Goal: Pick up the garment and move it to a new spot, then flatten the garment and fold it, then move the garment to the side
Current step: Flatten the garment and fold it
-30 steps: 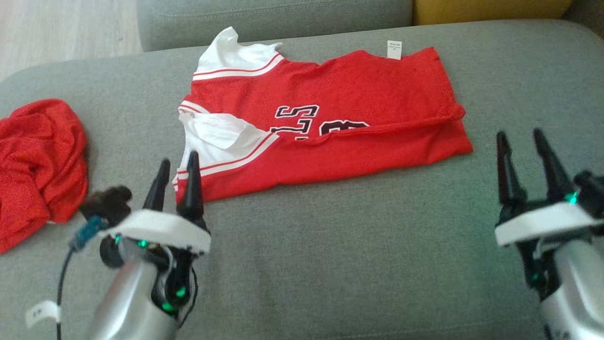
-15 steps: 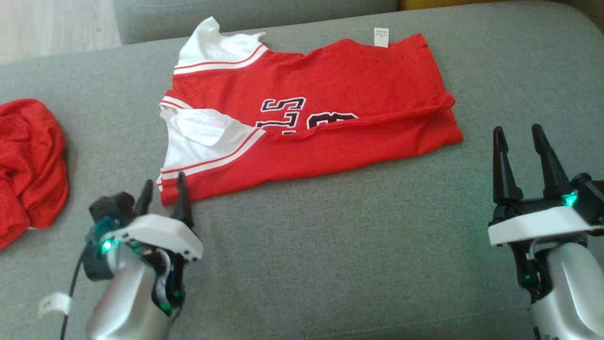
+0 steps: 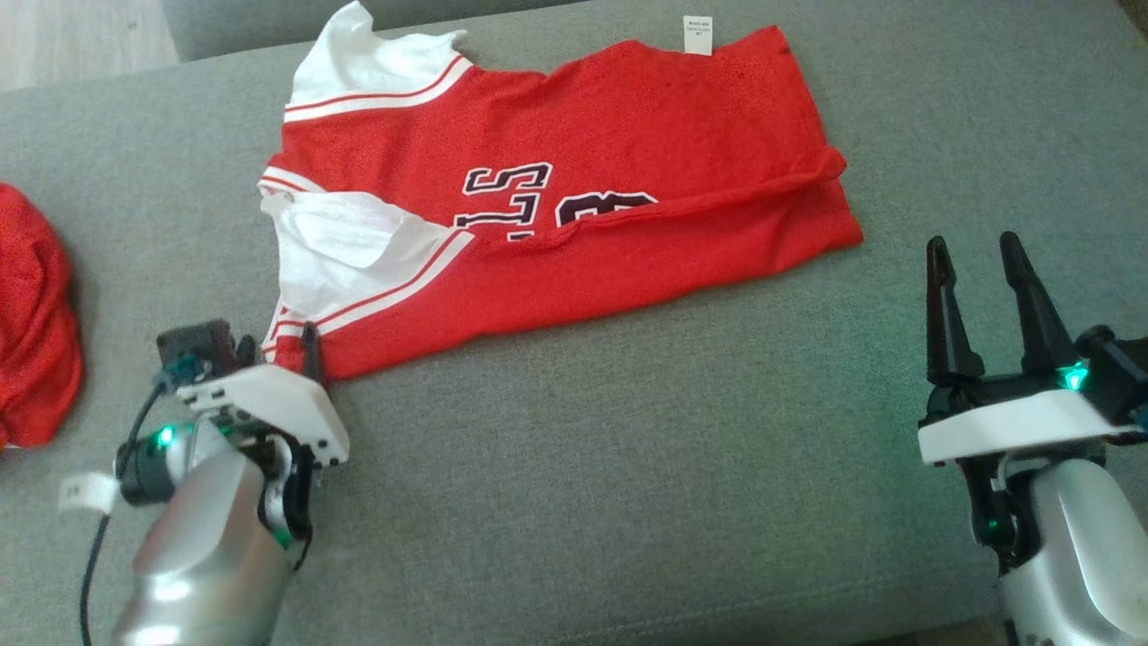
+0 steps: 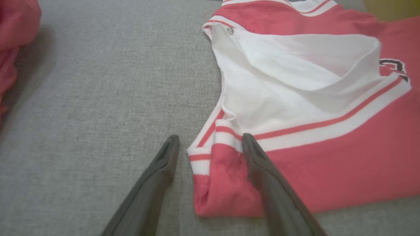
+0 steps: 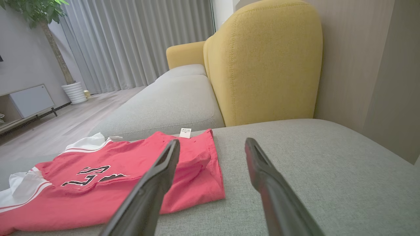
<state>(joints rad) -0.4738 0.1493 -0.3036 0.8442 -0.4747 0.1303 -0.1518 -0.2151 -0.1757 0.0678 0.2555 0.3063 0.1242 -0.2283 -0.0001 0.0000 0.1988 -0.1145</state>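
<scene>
Change: the head camera has swung, so the whole scene sits further left and higher than a second ago; beyond that, the left hand has tipped down and forward at the near corner of the garment, its fingers now mostly hidden behind its white housing in the head view, while the right hand has kept its place
Garment: a red jersey with white striped trim, spread flat across the grey sofa seat, its near long edge folded up over the lower half of the black lettering
White panel: the white panel lies at the end towards the robot's left, with one flap lying loosely over it
Care label: the care label sticks out from the far edge
Left hand: fingers apart, straddling the striped hem corner; in the left wrist view one finger lies on bare seat just beside the hem, the other over the red fabric; nothing is clamped
Right hand: fingers apart and pointing up the head view, over bare seat off the garment's right end, not touching it, holding nothing
Red cloth: a crumpled red cloth at the seat's left edge, well apart from the jersey
Background: in the right wrist view, a yellow armrest beyond the seat, pale curtains and a potted plant
</scene>
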